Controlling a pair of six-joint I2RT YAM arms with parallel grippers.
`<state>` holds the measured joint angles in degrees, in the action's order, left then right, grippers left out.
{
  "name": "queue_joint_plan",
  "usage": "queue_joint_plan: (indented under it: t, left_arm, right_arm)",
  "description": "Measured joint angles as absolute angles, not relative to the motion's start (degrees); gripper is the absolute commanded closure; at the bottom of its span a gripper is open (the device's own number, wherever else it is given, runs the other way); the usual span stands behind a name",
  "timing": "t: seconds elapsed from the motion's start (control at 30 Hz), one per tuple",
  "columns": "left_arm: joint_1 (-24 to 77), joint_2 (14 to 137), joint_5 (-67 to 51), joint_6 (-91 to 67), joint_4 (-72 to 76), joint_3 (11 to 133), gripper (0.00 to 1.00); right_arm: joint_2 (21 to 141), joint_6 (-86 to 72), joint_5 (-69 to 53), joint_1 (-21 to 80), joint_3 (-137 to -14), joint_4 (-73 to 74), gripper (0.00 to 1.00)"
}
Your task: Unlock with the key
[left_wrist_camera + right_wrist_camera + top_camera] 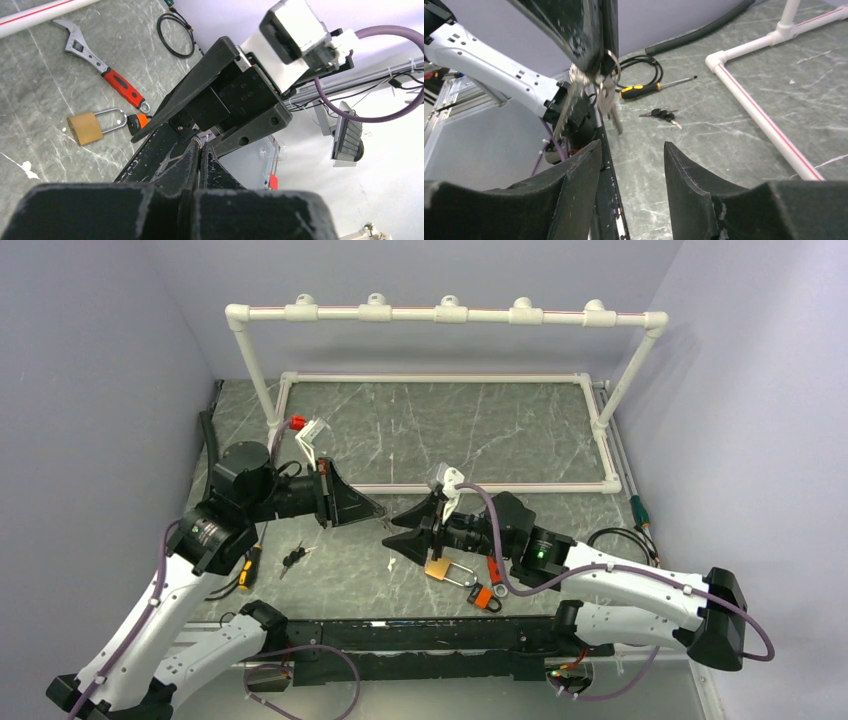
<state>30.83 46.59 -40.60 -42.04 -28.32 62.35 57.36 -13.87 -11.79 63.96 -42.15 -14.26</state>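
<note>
A brass padlock (pixel 438 568) lies on the marble table just right of centre; it also shows in the left wrist view (pixel 86 127). My left gripper (pixel 378 512) is shut on a key ring, pinched at its fingertips (pixel 201 146). In the right wrist view several silver keys (pixel 606 97) hang from that ring below the left fingers (pixel 591 30). My right gripper (pixel 395 530) is open and empty (pixel 631 150). It faces the left gripper's tip and hovers just left of the padlock. The hanging keys are a little beyond its jaws.
A second key bunch with black heads (pixel 292 558) lies on the table (pixel 661 114), with a yellow-handled screwdriver (pixel 644 90) beyond it. A red-handled adjustable wrench (pixel 100 65) lies right of the padlock. A white PVC frame (pixel 440 315) stands at the back, and a black cable (pixel 620 537) lies at the right.
</note>
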Motion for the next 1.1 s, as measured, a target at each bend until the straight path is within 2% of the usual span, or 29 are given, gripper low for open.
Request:
queue_joint_plan:
  t: [0.27, 0.4, 0.53, 0.6, 0.87, 0.97, 1.0, 1.07, 1.1]
  left_arm:
    - [30.83, 46.61, -39.62, -45.15, -25.80, 60.23, 1.00]
    - [30.83, 46.59, -38.83, -46.26, -24.43, 59.46, 1.00]
    - [30.83, 46.26, -37.85, -46.46, -23.94, 58.46, 1.00]
    - [30.83, 46.00, -37.60, -46.59, -23.79, 57.98, 1.00]
    - [30.83, 45.23, -36.16, -46.59, -23.97, 57.45, 0.99]
    - [30.83, 44.45, -35.68, -46.26, -24.69, 57.45, 0.87]
    - [30.83, 44.25, -35.64, -46.17, -24.75, 57.43, 0.76]
    - [30.83, 43.57, -35.38, -45.84, -24.93, 57.41, 0.39]
    - [30.83, 43.03, -35.20, -46.15, -25.15, 57.23, 0.26]
  right_arm:
    - [58.65, -12.34, -8.45, 64.12, -44.05, -16.01, 0.63]
    - [59.24, -11.73, -7.77, 64.18, -44.34, -16.47, 0.80]
    - [59.61, -11.53, -7.70, 64.18, -44.40, -16.64, 0.89]
    - [59.88, -11.49, -7.70, 64.18, -44.42, -16.82, 1.00]
    - [60.16, -10.41, -6.02, 64.31, -44.77, -16.73, 1.00]
    - [60.16, -7.88, -6.00, 64.58, -46.24, -14.57, 1.00]
    - [60.18, -6.79, -6.02, 64.66, -47.18, -13.08, 1.00]
    - [60.45, -3.73, -5.80, 64.82, -49.71, -10.00, 1.00]
    - [60.58, -2.02, -5.43, 64.82, -51.03, -8.80, 1.00]
